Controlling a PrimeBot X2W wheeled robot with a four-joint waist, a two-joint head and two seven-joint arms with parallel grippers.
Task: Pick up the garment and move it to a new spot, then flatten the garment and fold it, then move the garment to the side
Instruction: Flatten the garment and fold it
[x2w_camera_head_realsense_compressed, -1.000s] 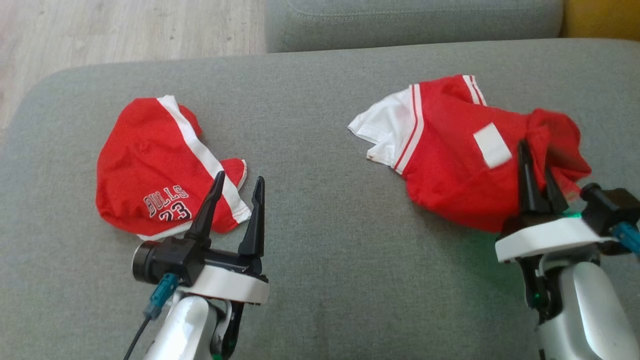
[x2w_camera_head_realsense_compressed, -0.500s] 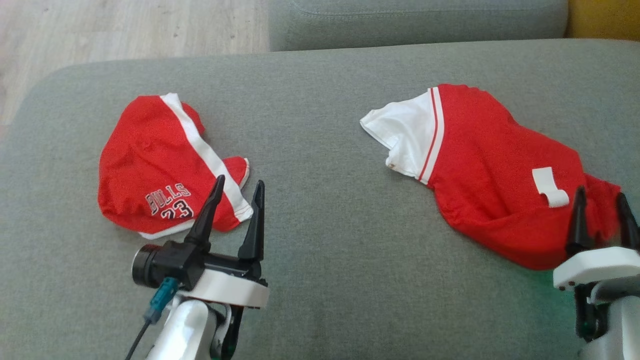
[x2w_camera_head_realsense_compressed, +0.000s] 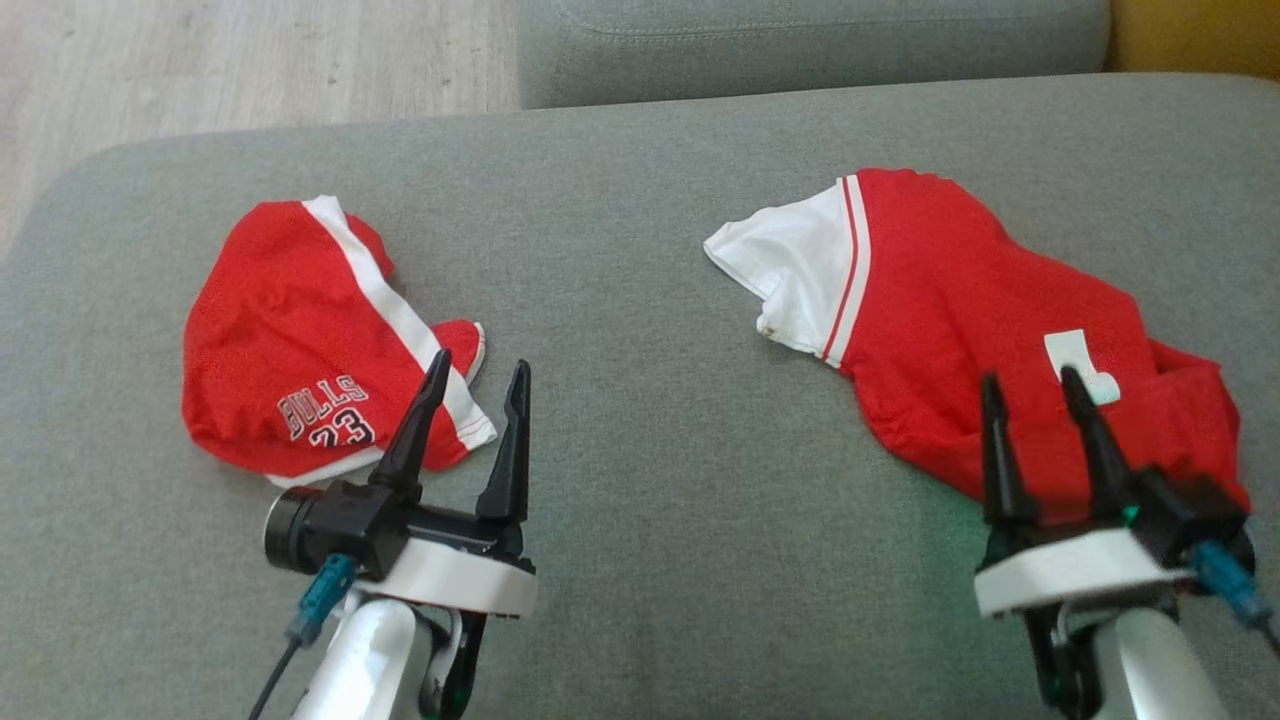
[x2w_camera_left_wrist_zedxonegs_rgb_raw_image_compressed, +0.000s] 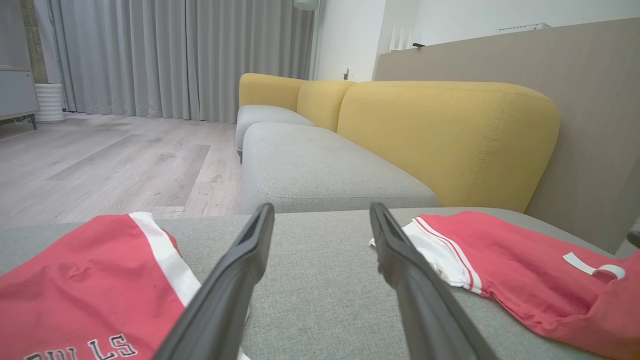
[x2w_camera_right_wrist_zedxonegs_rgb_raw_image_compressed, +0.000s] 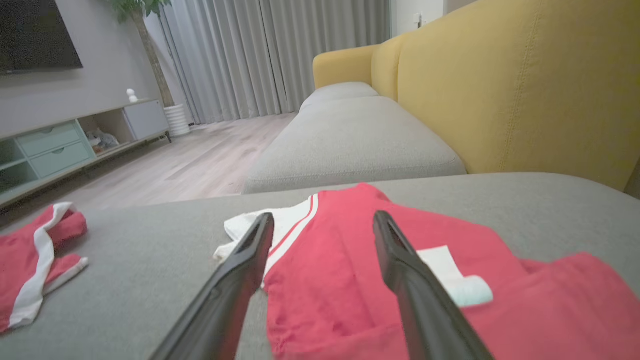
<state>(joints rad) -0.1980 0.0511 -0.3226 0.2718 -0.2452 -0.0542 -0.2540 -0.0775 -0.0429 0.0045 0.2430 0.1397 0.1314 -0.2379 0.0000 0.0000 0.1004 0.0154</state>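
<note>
On the seat (x2w_camera_head_realsense_compressed: 640, 200): jersey (x2w_camera_head_realsense_compressed: 960, 310) lies right, white sleeve leftward.
Right end effector (x2w_camera_head_realsense_compressed: 1030, 378): wide, empty, over jersey's near hem.
Left end effector (x2w_camera_head_realsense_compressed: 480, 362): wide, empty, beside shorts (x2w_camera_head_realsense_compressed: 290, 340).
Open room: bare seat between both.

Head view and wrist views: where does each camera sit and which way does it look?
Head view: on the head, looking down at the grey sofa seat; left pincer and right pincer, both open.
Left wrist view: left wrist, along its fingers toward the yellow backrest.
Right wrist view: right wrist, along its fingers over the red shirt.
Shared: all show the Bulls shorts and red shirt.
</note>
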